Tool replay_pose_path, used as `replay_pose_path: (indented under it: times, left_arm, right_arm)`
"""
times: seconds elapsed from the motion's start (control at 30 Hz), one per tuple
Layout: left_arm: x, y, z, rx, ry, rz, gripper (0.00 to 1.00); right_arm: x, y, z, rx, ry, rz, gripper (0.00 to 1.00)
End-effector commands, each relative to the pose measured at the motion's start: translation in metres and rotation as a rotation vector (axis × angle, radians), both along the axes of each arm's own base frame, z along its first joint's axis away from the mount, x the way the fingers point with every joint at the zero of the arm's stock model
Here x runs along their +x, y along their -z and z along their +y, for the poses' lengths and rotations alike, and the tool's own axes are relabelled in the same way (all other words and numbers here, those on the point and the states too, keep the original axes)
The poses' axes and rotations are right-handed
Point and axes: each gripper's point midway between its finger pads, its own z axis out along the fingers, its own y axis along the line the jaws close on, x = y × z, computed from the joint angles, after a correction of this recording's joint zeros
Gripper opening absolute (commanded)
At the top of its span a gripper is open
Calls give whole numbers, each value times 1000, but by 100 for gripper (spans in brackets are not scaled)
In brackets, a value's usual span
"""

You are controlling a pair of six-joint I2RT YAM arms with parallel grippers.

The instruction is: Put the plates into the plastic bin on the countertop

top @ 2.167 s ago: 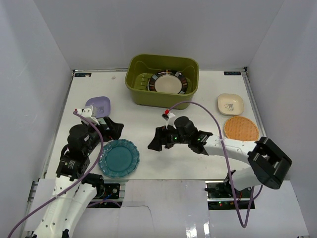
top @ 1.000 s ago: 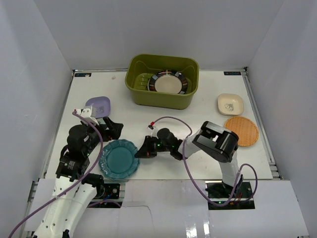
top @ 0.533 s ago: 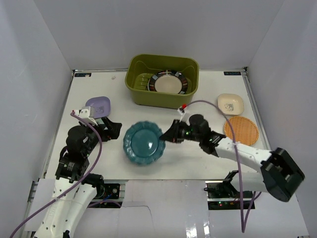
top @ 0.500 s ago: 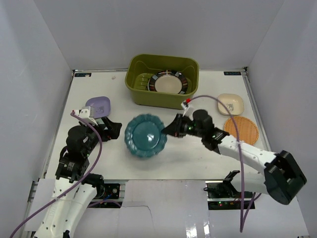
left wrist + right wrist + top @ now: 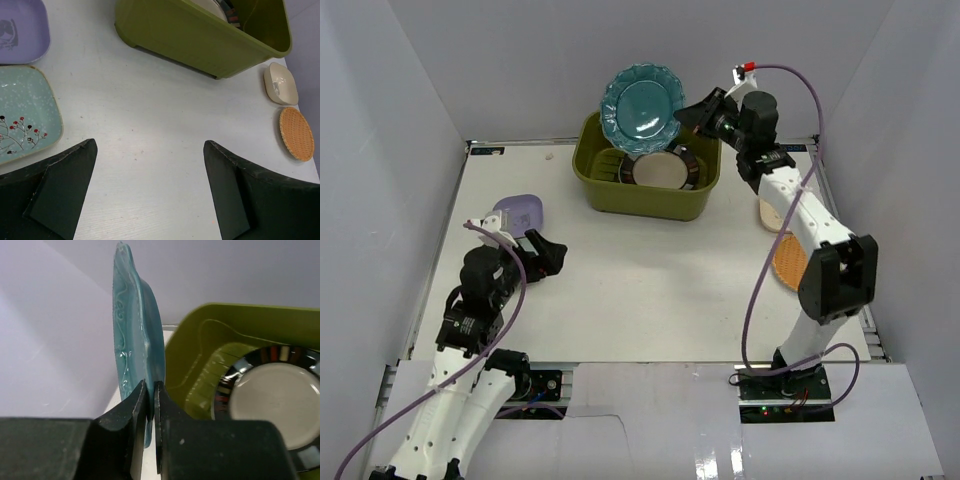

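My right gripper (image 5: 686,117) (image 5: 150,390) is shut on the rim of the teal scalloped plate (image 5: 641,104) (image 5: 135,335), holding it on edge in the air over the left part of the olive-green plastic bin (image 5: 648,165) (image 5: 200,360). A black-rimmed cream plate (image 5: 663,168) (image 5: 272,400) lies inside the bin. My left gripper (image 5: 552,252) (image 5: 150,165) hangs open over bare countertop (image 5: 150,130), beside a lavender plate (image 5: 518,213) (image 5: 20,30) and a mint plate (image 5: 25,117). A cream square plate (image 5: 281,84) and an orange woven plate (image 5: 786,262) (image 5: 296,134) lie at the right.
White walls close in the countertop (image 5: 640,280) on three sides. The right arm (image 5: 800,215) stretches up along the right side, covering part of the orange plate in the top view. The bin (image 5: 200,40) stands at the back centre.
The right gripper took the teal plate from the front left of the table, then carried it up and back until it hangs over the bin. The left arm stayed put.
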Motion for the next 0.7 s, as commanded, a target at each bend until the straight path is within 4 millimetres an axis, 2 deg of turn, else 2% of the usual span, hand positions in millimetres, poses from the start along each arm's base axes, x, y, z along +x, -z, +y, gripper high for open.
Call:
replay_pose_path:
  times: [0.0,0.07,0.1,0.2,0.27,0.3,0.37,0.5,0.57,0.67]
  left_arm:
    - [5,15,-3,-69,-37,72,98]
    - [8,23,-1,-109,-84,109,98]
    - [8,27,-1,-126,-92,124,98]
    - [8,44,14,-144,-204,155,98]
    - [6,54,20,-151,-254,188,98]
    - [3,63,27,-161,-316,228,98]
    - [-6,78,36,-160,-380,286,98]
    - [-17,92,60,-213,-579,325,98]
    - [-25,105,69,-200,-651,374,98]
    - [-35,123,79,-198,-760,451,95]
  right_arm:
    - [36,-3,-1,18,7,-13,8]
    - [48,-2,-1,19,7,-8,8]
    - [58,12,-3,18,15,22,8]
    - [71,28,-4,12,12,53,8]
    - [75,38,-2,1,9,66,8]
    - [79,51,-1,-11,9,92,8]
    - [80,66,0,-20,2,120,8]
    - [84,107,0,-46,15,192,8]
    - [86,118,-1,-57,22,217,8]
    - [86,130,-2,-73,26,244,23]
